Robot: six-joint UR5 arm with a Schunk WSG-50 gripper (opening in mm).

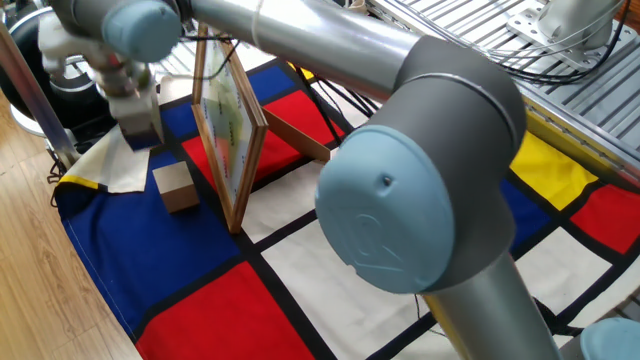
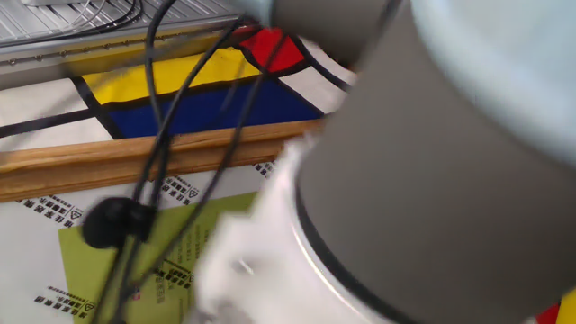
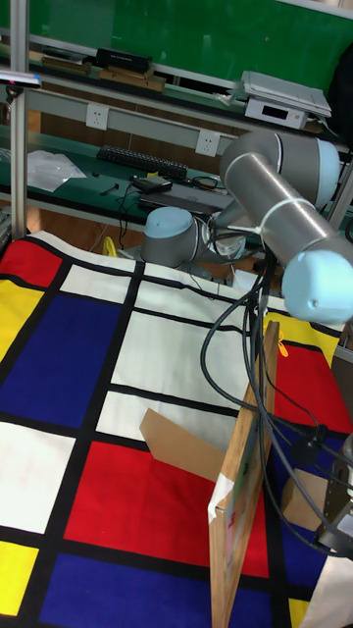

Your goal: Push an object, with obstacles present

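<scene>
The small wooden cube [image 1: 175,187] looks light and rigid; push its flat side. Claw [image 1: 140,130] hangs to one side, nearly closed.
</scene>
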